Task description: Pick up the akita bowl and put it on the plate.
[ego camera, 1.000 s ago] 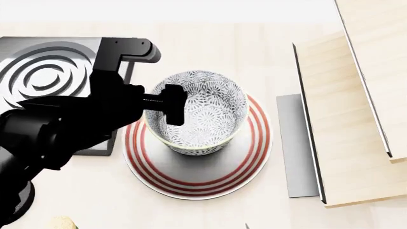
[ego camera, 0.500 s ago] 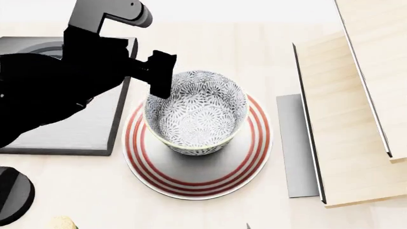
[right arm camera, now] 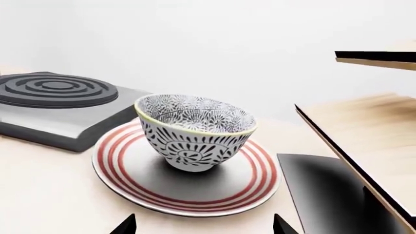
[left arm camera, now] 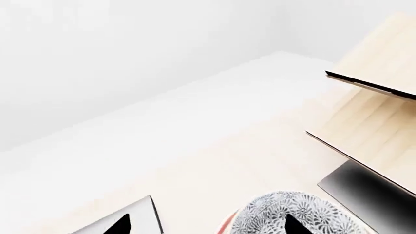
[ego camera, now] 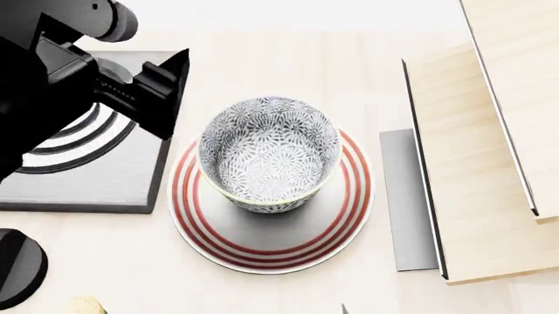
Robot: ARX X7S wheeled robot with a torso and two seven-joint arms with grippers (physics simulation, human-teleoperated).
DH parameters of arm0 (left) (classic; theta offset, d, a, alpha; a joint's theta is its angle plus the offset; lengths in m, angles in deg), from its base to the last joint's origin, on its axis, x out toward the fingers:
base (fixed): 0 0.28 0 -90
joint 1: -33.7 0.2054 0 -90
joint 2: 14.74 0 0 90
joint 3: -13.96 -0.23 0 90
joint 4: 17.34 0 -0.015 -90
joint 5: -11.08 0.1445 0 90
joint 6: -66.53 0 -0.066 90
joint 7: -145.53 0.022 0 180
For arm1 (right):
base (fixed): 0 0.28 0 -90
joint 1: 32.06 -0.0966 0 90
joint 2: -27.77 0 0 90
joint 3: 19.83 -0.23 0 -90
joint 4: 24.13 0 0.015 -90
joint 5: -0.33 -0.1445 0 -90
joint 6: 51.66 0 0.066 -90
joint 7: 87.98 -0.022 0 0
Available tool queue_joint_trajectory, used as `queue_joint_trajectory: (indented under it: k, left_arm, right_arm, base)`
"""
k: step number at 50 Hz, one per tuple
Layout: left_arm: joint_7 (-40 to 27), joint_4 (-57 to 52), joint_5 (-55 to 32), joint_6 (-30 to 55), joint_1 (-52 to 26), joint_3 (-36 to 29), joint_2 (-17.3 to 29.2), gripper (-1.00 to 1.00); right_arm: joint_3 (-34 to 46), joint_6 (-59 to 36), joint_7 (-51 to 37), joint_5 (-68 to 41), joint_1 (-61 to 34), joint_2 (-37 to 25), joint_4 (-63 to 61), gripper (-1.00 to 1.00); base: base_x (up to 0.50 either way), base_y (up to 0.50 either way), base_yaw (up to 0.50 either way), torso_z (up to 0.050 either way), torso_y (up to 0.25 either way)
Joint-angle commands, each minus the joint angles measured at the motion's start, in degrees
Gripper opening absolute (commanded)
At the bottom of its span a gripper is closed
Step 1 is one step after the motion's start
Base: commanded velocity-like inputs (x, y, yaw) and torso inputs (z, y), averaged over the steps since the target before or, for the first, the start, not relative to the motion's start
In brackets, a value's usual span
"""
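Akita bowl (ego camera: 268,156) sits on the plate (ego camera: 271,245), left gripper (ego camera: 150,91) spread empty, just retreat now.

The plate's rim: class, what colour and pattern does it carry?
Concentric red rings on white, around the plate; the right wrist view shows it best.

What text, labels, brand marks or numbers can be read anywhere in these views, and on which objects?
None: no words, numbers or brand marks show in any view.
Deep white ceramic bowl with dark grey-blue floral pattern: pattern only.
Flat round white plate with red rings: rings only.
Dark grey square burner: concentric rings, no markings.
Light wooden shelf panels: blank.
Black left gripper: no label visible.
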Motion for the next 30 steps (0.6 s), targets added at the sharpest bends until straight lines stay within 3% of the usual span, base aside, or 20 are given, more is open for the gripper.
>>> queue_joint_trajectory:
  k: [1,13,20,30]
  left_arm:
    - [-8.33,-16.79,4.86,-2.99,0.53,0.11,10.53,1.00]
    - [-16.34,-25.68,12.67,-9.95,7.17,-0.70,19.46,1.00]
    - [-18.80,-25.72,17.21,-15.01,11.69,-1.16,21.98,1.00]
    - [-29.08,-28.47,26.74,-21.23,16.35,-0.70,25.06,1.00]
  right_arm:
    - [-1.05,-1.34,-1.12,0.24,0.93,-1.47,-4.48,1.00]
    - [-2.80,-4.09,-2.34,0.71,1.26,-3.42,-10.22,1.00]
    - [-3.22,-7.52,-2.41,1.38,0.33,-3.99,-15.10,1.00]
    - [-4.09,-15.36,-1.87,2.66,-2.56,-4.83,-24.56,1.00]
  base:
    - [0.00,0.00,0.00,0.000,0.000]
    - [0.00,0.00,0.00,0.000,0.000]
    - [0.00,0.00,0.00,0.000,0.000]
    - [0.00,0.00,0.00,0.000,0.000]
